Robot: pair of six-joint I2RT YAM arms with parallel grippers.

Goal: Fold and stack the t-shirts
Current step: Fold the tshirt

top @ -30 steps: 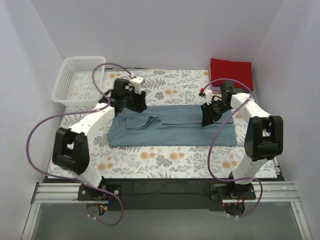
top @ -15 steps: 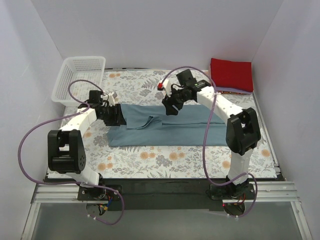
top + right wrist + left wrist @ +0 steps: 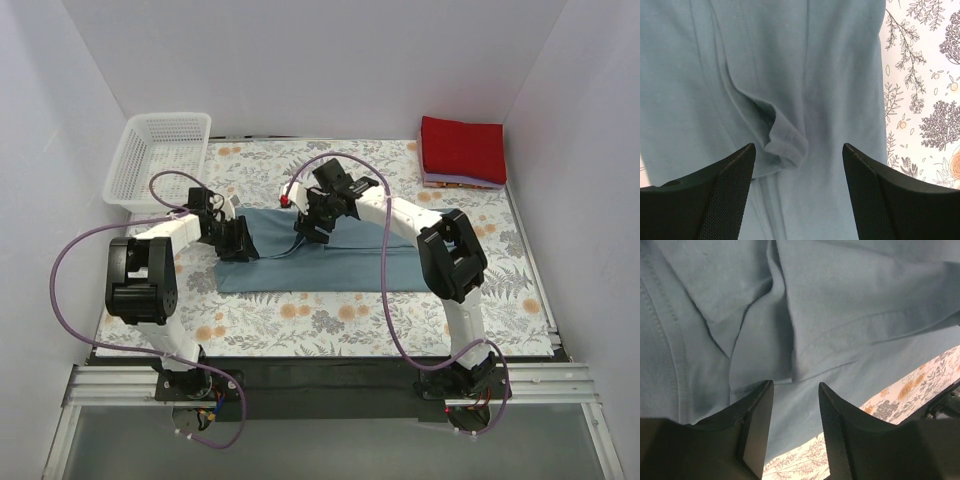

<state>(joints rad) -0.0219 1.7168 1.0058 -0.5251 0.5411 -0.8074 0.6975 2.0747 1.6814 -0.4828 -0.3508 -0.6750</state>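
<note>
Two spread claws (image 3: 795,385) (image 3: 798,146), perhaps on t-shirt (image 3: 350,262)

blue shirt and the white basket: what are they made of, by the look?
Blue t-shirt: soft knit cloth, probably cotton jersey, with a matte finish; the wrist views show stitched hems and limp folds. White basket: rigid plastic mesh, smooth and slightly glossy, going by its even moulded grid of holes.

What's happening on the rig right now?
Both arms are over the slate-blue t-shirt, which lies partly folded on the floral tablecloth. The left gripper hangs open over its left end and the right gripper is open over its middle; neither holds cloth. A folded red t-shirt sits far right, a white basket far left.
</note>
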